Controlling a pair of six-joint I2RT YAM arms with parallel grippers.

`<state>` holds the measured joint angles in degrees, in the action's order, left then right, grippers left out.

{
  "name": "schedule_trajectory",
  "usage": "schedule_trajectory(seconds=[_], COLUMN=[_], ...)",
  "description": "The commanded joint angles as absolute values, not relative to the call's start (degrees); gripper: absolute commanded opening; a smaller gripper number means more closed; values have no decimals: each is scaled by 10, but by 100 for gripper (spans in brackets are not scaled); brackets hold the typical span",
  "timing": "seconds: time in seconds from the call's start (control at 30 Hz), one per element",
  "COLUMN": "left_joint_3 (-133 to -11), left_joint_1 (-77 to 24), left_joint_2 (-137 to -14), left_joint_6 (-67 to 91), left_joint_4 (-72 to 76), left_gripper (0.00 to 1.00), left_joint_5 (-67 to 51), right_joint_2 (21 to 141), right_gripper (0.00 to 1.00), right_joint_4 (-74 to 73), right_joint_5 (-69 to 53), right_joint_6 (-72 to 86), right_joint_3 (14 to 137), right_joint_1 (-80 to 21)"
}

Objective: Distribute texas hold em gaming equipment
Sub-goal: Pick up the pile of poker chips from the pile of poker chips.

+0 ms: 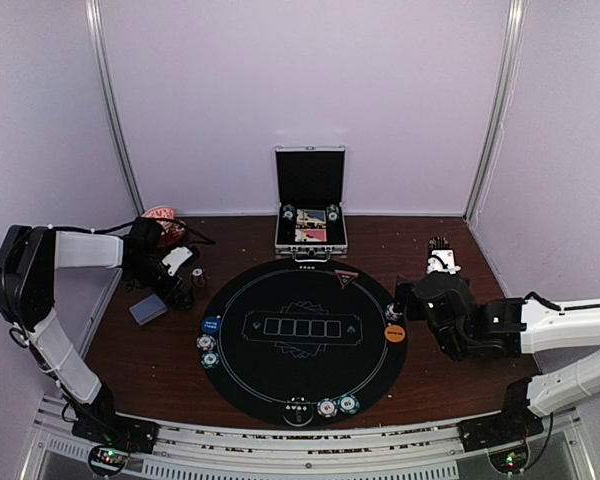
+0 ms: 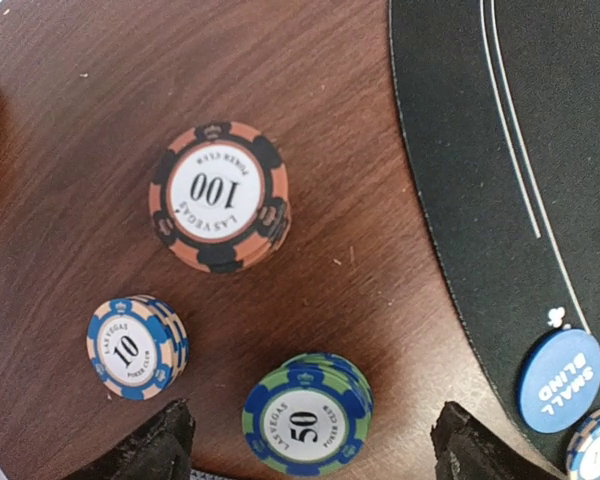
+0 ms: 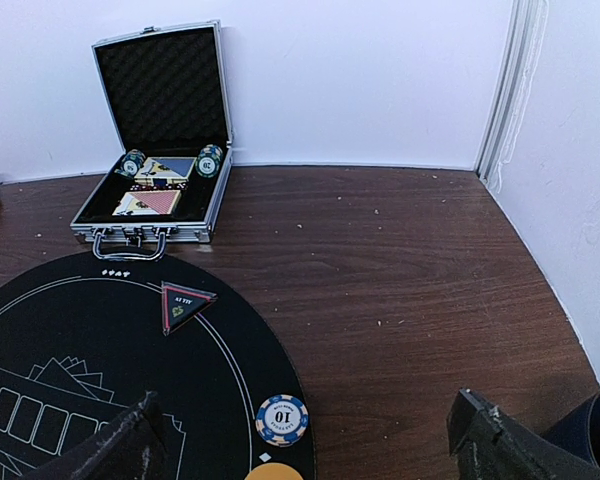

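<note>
Evidently the left gripper [image 2: 315,430] hovers with its jaws wide, straddling the green-and-blue striped "50" chip stack [image 2: 305,415] on the brown wooden table [image 2: 70,150], probably lined up to pick it. A peach-and-blue "10" stack [image 2: 135,347] and an orange-and-black "100" stack [image 2: 220,195] sit nearby, grouped just off the round black felt mat [image 2: 480,120] like one seat's share. The right gripper [image 3: 305,400] is also wide and empty, above a lone "10" chip [image 3: 282,419].
</note>
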<state>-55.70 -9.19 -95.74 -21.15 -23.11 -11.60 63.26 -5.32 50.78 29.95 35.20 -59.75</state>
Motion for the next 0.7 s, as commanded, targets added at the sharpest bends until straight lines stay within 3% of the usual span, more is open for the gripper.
schedule_trajectory(seconds=[0.0,0.67], left_joint_3=[-555,-557], left_joint_1=[-82,-77], left_joint_2=[-979,-984], left_joint_6=[-221,-218], left_joint_4=[-205,-200], left_gripper=[84,47], left_joint_5=[-132,-136], right_joint_2=[626,626], right_gripper=[100,100], right_joint_4=[-49,-48], right_joint_5=[508,509], right_joint_6=[296,296], right_joint_3=[354,354], right_joint_1=[-600,-601])
